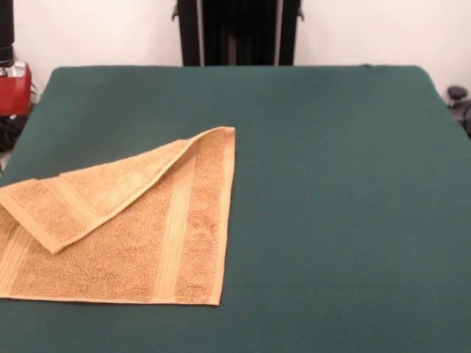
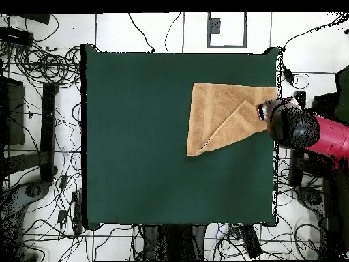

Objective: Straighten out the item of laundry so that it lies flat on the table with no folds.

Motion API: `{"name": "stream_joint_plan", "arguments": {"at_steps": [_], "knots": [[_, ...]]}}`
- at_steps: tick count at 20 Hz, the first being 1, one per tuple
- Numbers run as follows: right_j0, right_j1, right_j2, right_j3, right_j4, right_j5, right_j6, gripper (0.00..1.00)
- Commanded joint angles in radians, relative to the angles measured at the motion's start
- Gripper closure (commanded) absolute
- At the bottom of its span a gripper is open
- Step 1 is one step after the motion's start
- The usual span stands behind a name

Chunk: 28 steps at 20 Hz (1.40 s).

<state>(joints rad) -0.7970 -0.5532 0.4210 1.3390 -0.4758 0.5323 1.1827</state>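
The orange-tan towel (image 1: 147,243) lies on the dark green table (image 1: 331,184) at the left of the front view, running off the picture's left edge. One corner is folded diagonally over it, making a triangular flap (image 1: 81,198). In the overhead view the towel (image 2: 211,109) lies at the table's (image 2: 136,136) right edge with the flap (image 2: 235,126) on its lower right part. The arm's red and black end with the gripper (image 2: 268,111) hangs over the towel's right edge. Its tips are hidden under the arm. A red part of the arm (image 1: 13,87) shows at the front view's left edge.
A black stand (image 1: 239,33) stands at the table's far side. Cables (image 2: 41,68) and stands lie on the floor around the table. A dark object (image 1: 458,95) sits off the table's right side.
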Motion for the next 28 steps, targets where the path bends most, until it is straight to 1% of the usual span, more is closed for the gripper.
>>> {"name": "stream_joint_plan", "arguments": {"at_steps": [1,6,11,13,15,19,20,25,28], "knots": [[0.002,0.107,0.227,0.053,0.037,0.094,-0.198,1.00],[0.017,0.122,0.223,0.043,0.064,0.130,-0.123,1.00],[0.022,0.137,0.229,0.049,0.083,0.143,-0.090,1.00],[0.031,0.137,0.214,0.041,0.083,0.164,-0.084,1.00],[0.054,0.129,0.175,0.024,0.081,0.219,-0.069,1.00],[0.082,0.113,0.120,0.002,0.041,0.251,-0.058,1.00],[0.080,0.110,0.116,0.004,0.032,0.249,-0.053,0.00],[0.101,0.102,0.075,-0.016,-0.011,0.250,-0.038,0.00],[0.090,0.107,0.089,-0.018,-0.025,0.225,-0.063,0.00]]}}
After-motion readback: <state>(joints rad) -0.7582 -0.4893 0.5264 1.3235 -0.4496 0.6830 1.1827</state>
